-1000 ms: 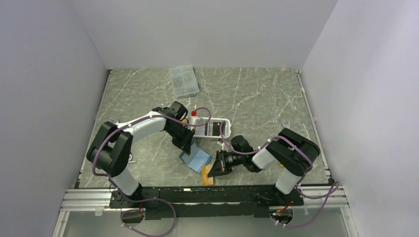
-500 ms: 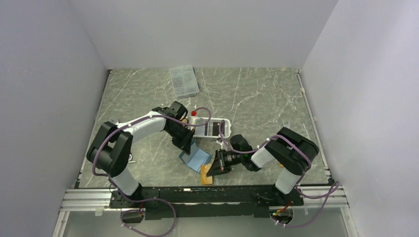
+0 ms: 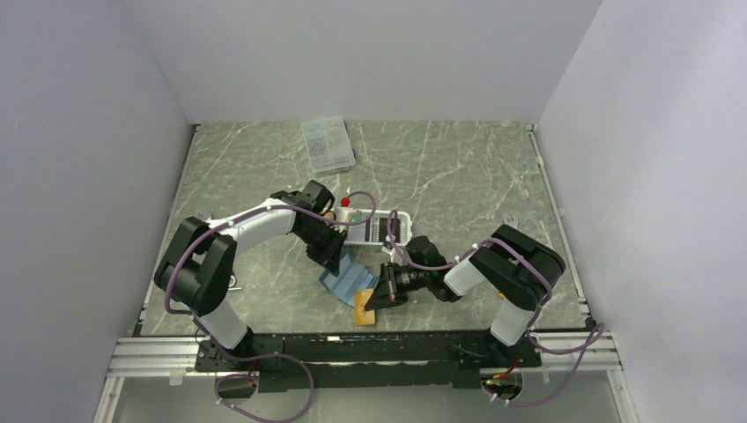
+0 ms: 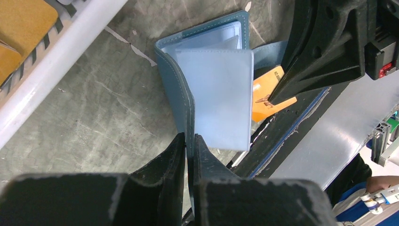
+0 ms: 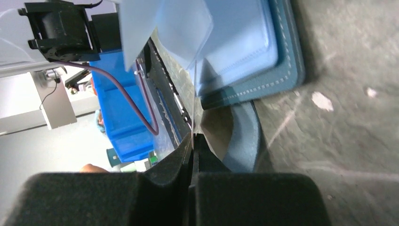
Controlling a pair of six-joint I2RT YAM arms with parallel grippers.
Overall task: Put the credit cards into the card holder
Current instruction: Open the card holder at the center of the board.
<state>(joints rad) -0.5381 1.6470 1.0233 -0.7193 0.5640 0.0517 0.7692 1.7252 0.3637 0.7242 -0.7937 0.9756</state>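
I work with two arms of the same make. The left arm has a white link between round black joints, and the right arm is built the same way. A thin purple cable runs in loops along each one. Both stand on a black plate fixed to a silver aluminium rail. The left hand is matt black, with grey scuffs on its edges. The right hand is also black, and its body carries a small red part.
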